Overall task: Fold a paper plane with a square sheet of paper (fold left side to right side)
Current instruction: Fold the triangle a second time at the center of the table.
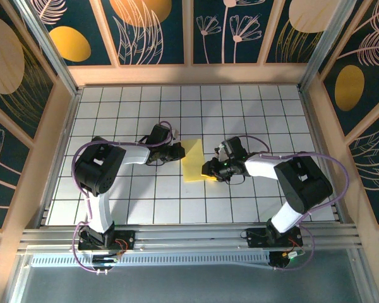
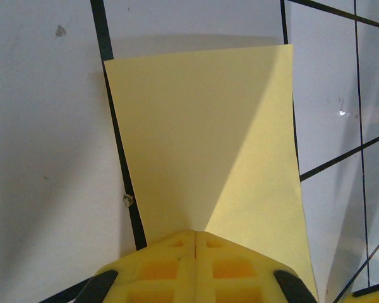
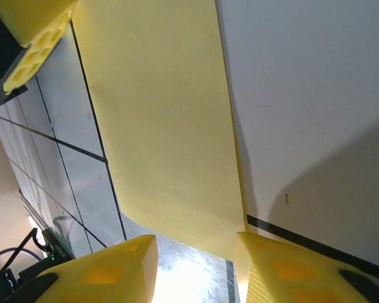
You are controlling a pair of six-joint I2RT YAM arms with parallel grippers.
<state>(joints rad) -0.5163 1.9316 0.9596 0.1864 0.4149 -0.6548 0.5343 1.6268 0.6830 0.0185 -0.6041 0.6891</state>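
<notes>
The square sheet of paper (image 1: 192, 161) lies folded into a narrow yellow rectangle on the white grid table (image 1: 132, 113), between the two arms. My left gripper (image 1: 179, 151) is shut, its fingertips (image 2: 194, 235) meeting on the paper's (image 2: 202, 139) left edge with nothing between them. My right gripper (image 1: 208, 170) stands open at the paper's near right corner. In the right wrist view the paper (image 3: 158, 113) runs away from the gap of the right gripper (image 3: 196, 252), and its corner touches the right finger (image 3: 271, 265). The left gripper's fingers (image 3: 31, 38) show at the paper's far end.
Wooden walls (image 1: 50, 145) with dark painted panels enclose the table on three sides. An aluminium rail (image 1: 189, 238) carrying both arm bases runs along the near edge. Purple cables (image 1: 82, 151) loop beside each arm. Open grid tiles lie behind and to both sides of the paper.
</notes>
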